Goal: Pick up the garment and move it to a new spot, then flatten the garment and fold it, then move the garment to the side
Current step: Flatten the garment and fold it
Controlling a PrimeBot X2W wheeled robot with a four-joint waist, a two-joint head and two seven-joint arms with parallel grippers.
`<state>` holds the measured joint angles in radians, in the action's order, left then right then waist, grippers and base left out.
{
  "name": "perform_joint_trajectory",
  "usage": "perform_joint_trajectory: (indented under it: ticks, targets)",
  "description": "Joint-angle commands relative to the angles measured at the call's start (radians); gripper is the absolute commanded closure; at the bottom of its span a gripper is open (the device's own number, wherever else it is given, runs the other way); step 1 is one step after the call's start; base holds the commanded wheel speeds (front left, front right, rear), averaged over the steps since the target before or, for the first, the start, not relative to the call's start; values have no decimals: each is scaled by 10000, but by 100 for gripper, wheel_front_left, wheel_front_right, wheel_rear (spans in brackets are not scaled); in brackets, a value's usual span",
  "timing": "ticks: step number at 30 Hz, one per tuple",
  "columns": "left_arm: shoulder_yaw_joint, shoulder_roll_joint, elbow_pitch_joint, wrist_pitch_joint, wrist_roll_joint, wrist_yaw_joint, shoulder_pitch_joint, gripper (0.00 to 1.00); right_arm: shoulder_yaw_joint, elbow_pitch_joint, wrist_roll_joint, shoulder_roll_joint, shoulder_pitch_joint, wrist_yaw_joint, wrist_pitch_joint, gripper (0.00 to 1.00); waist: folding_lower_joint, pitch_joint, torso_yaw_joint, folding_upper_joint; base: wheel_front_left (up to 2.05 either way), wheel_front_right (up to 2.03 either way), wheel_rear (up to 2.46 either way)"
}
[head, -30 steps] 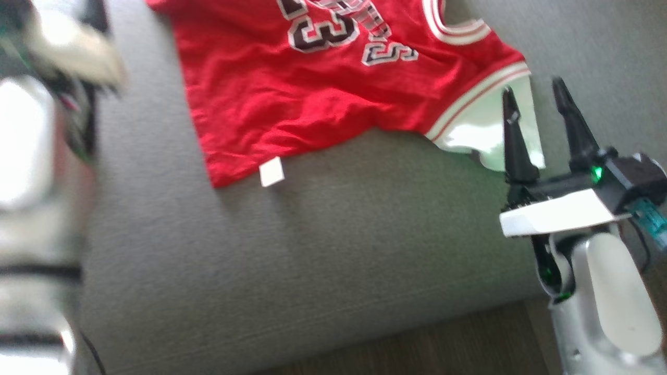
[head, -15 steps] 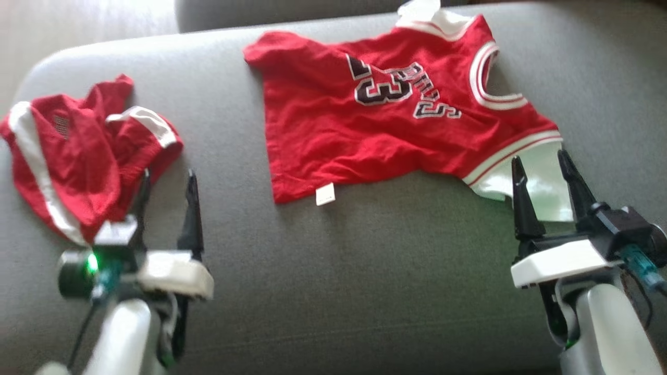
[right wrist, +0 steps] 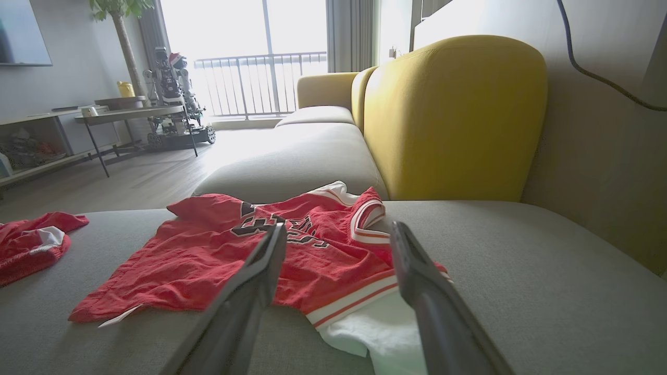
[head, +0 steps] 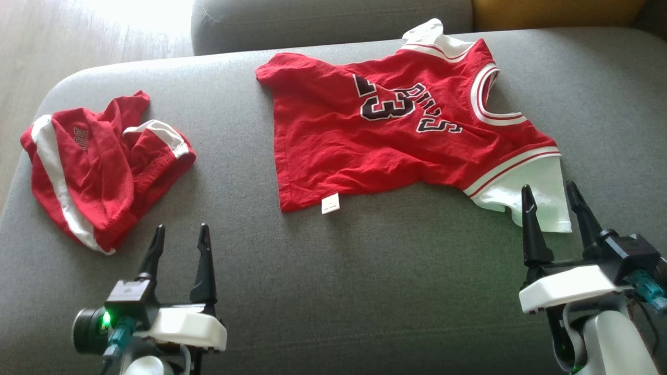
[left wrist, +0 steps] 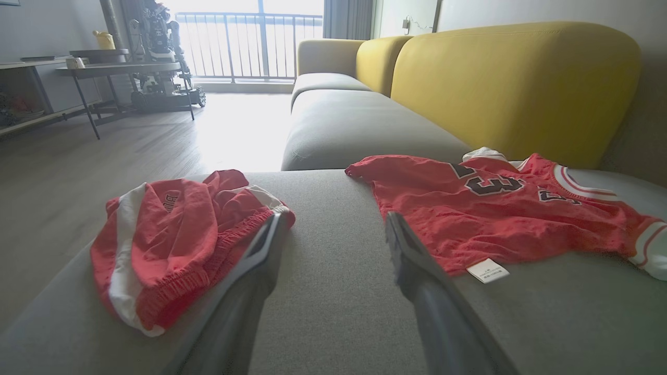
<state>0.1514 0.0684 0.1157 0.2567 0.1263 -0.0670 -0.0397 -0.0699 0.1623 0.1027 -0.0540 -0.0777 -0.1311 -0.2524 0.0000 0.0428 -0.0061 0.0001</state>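
Swinging round since a second ago, the head camera is now taking in the grey seat cushion point(head: 365, 271). The red jersey point(head: 375, 140) is lying spread out, number side up, far and right of centre, while crumpled red shorts point(head: 99, 166) are lying at the left. The left gripper point(head: 181, 227) is pointing past the shorts, fingers apart and empty. The right gripper point(head: 548, 186), equally spread and empty, is pointing at the jersey's white sleeve point(head: 531, 198).

In the left wrist view, the left gripper point(left wrist: 336, 216) is framing bare cushion between the shorts point(left wrist: 172, 229) and the jersey point(left wrist: 495, 224).

In the right wrist view, the right gripper point(right wrist: 338, 226) is standing apart before the jersey point(right wrist: 208, 265) and its sleeve point(right wrist: 380, 328).
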Motion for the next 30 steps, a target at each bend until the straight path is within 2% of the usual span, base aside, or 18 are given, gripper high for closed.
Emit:
perform_joint_trajectory:
  ticks: [1,22,26,30]
  targets:
    - [-331,-19,-369,51,-145,91,294,0,212,-374,67,38,-227,4,-93,0,0,10,-4,-1,0,0,0]
    - [-388,-174,-131,51,-308,243,291,0,393,-271,49,38,-224,4,-93,0,0,-55,-203,-1,0,0,0]
    - [-363,-177,31,51,-259,242,322,0,452,-306,47,38,-264,4,-93,0,0,75,-302,-1,0,0,0]
    - [-69,-179,772,51,-108,363,637,0,593,-454,-122,38,-450,4,-93,0,0,653,-612,-1,0,0,0]
